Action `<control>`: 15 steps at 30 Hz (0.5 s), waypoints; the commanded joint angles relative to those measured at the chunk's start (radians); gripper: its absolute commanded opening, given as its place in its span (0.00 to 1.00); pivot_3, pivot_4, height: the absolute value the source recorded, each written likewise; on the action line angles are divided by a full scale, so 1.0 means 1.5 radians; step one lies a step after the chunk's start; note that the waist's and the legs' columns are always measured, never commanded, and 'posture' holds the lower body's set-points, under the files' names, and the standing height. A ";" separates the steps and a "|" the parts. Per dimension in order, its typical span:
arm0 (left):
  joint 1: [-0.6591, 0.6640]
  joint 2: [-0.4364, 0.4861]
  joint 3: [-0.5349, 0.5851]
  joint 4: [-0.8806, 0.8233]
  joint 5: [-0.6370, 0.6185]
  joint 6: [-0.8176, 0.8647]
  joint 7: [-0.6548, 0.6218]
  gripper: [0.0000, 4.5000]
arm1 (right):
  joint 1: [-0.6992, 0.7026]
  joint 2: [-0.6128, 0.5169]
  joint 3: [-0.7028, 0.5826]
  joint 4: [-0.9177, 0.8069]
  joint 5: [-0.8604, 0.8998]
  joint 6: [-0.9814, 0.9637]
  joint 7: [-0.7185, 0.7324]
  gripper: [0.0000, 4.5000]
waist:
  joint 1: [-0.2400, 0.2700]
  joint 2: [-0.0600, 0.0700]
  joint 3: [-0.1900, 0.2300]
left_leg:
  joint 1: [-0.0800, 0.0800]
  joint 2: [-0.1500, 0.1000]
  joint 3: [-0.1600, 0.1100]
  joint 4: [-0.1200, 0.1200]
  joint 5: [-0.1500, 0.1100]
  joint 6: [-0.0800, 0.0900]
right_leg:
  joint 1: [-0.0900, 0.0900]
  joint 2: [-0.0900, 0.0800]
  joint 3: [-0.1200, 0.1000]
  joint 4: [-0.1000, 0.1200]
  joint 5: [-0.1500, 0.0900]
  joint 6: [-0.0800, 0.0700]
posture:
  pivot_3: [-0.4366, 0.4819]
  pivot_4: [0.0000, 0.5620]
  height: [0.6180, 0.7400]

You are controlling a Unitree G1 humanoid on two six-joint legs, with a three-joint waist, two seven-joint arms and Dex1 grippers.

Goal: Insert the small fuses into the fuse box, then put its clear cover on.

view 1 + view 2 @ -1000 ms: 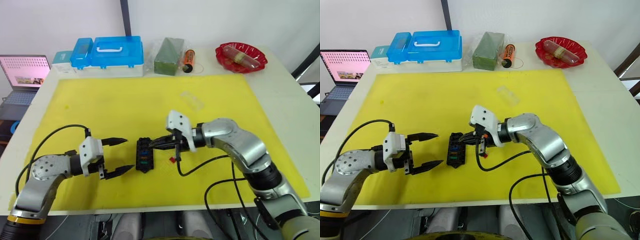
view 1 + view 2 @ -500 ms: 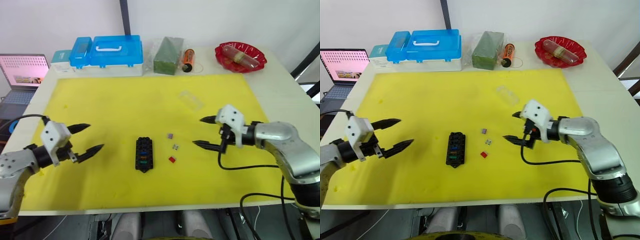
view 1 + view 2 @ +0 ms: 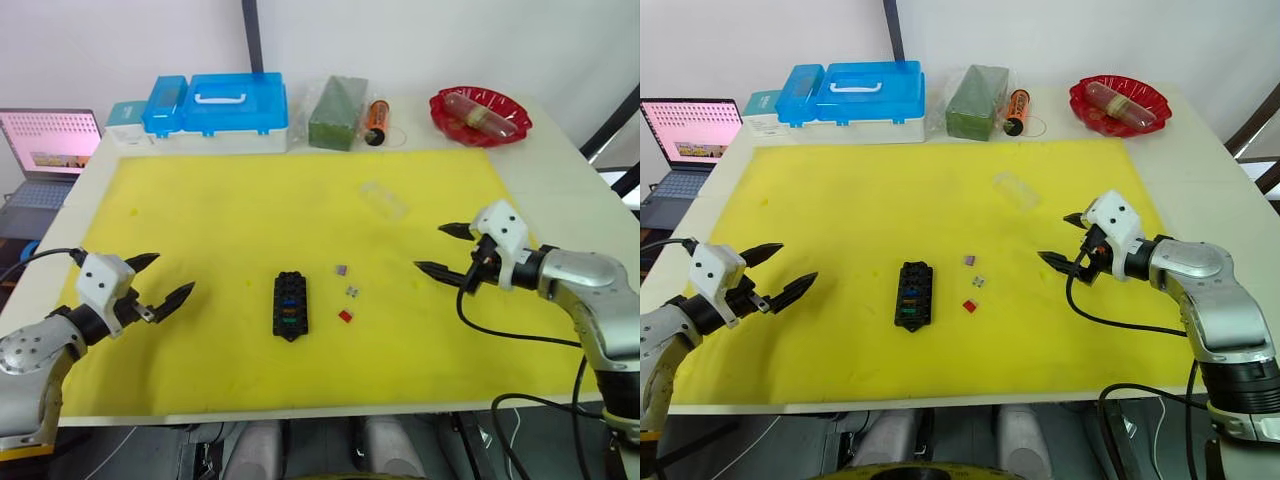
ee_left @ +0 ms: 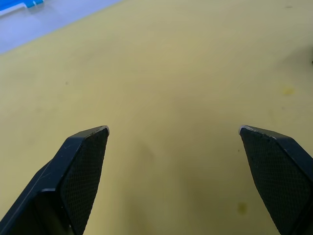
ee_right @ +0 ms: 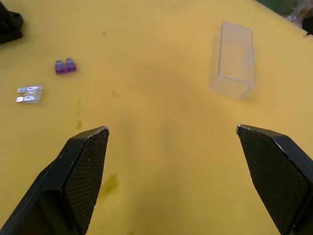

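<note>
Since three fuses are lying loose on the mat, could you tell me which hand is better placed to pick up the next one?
The right hand, probably. It is open and on the same side of the fuse box as the loose fuses. The left hand would have to cross over the box.

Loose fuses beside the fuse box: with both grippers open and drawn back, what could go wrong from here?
1. The purple fuse, grey fuse and red fuse lie close together beside the fuse box; the wide right gripper may knock a neighbour while picking one.
2. The fuses are tiny, so a pinch could slip or flick one away.
3. The clear cover is hard to see on the yellow mat and may be bumped.
</note>
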 commanded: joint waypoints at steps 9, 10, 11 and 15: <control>-0.073 0.010 -0.050 -0.035 -0.026 0.038 -0.036 1.00 | 0.012 0.015 -0.005 -0.052 0.005 -0.001 -0.032 0.99 | 0.000 0.000 0.000 | 0.000 0.000 0.000 0.000 0.000 0.000 | 0.000 0.000 0.000 0.000 0.001 0.002 | 0.48 0.27 1.00; -0.071 0.018 -0.059 -0.054 -0.037 0.043 -0.059 1.00 | 0.014 0.011 0.000 -0.064 0.014 0.009 -0.021 0.99 | -0.001 0.000 0.000 | 0.000 0.000 0.000 0.000 0.000 0.000 | 0.000 0.000 0.000 0.000 0.001 0.002 | 0.48 0.27 1.00; -0.070 0.023 -0.066 -0.068 -0.044 0.047 -0.074 1.00 | 0.016 0.007 0.004 -0.071 0.020 0.015 -0.013 0.99 | -0.002 0.000 0.000 | 0.000 0.000 0.000 0.000 0.000 0.000 | 0.000 0.000 0.000 0.000 0.001 0.002 | 0.48 0.27 1.00; -0.053 0.060 -0.077 -0.168 -0.127 0.072 -0.174 1.00 | 0.011 -0.008 0.014 -0.141 0.144 0.148 0.051 0.99 | -0.001 0.000 0.000 | 0.000 0.001 0.000 0.000 0.000 0.000 | 0.000 0.000 0.000 0.000 0.001 0.002 | 0.48 0.27 1.00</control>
